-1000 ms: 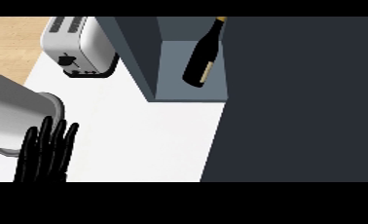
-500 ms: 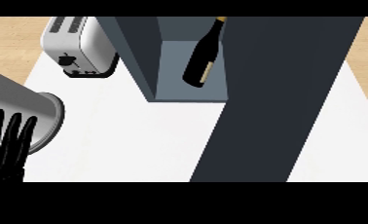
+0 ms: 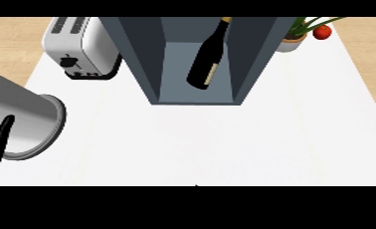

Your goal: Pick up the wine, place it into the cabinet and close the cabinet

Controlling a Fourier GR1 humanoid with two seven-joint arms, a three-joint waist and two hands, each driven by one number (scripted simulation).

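So, the wine bottle [image 3: 207, 56] is sitting inside the cabinet [image 3: 253, 58] up at 12 o'clock, between the two side walls. Its neck points toward 12 and its dark body with the pale label is nearer the open front. From this steep angle I honestly can't say if it's upright or leaning.

Handling-wise I'd guess glass: stiff, heavy for its size, smooth enough to be slippery, and not something you want to knock over. If it needed grabbing again I'd go for the wide body around the label rather than the skinny neck, since that's where the weight is.

Nothing's touching it though. The only hand in view is the left hand [image 3: 6, 132], a thin black sliver at the edge around 8 o'clock, next to a grey metal container. It's well apart from the bottle, with bare white counter [image 3: 220, 143] in between. Too little of it shows to tell whether it's open or curled. The right hand doesn't show at all.

No door covers the cabinet's opening from here, so my read is the placing is done and the closing isn't.

Further out there's a toaster [image 3: 81, 49] at 10 o'clock just beside the cabinet, and a potted plant [image 3: 294, 41] at 1 o'clock by its right wall.
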